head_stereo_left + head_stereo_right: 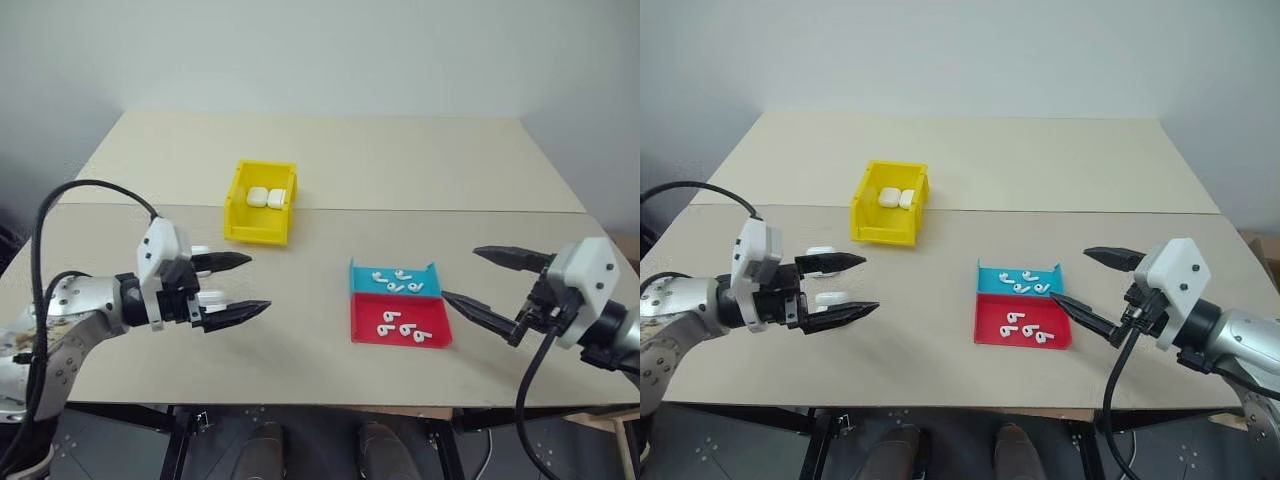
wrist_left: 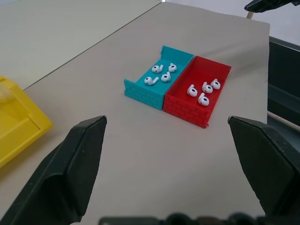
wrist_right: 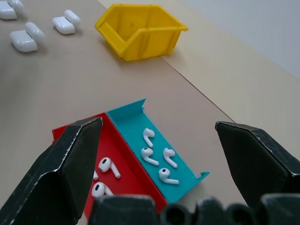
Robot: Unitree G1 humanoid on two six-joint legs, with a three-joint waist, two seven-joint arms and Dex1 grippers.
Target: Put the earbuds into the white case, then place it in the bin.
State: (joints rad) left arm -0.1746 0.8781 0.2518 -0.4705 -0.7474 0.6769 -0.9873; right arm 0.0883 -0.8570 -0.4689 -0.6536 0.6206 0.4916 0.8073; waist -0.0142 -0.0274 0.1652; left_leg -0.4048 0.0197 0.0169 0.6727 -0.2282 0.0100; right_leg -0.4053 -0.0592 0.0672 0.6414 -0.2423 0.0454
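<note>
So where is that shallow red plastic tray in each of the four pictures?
Left eye view: shallow red plastic tray, right of centre.
Right eye view: centre-right.
Left wrist view: upper middle.
Right wrist view: lower middle.
Shared landmark: the shallow teal plastic tray touching its side.

A pale beige bench stands against a plain light wall, with a seam running across its top. On it, toward the near edge, a shallow teal tray sits touching a shallow red tray; the red one lies nearer the bench's front edge.
</note>
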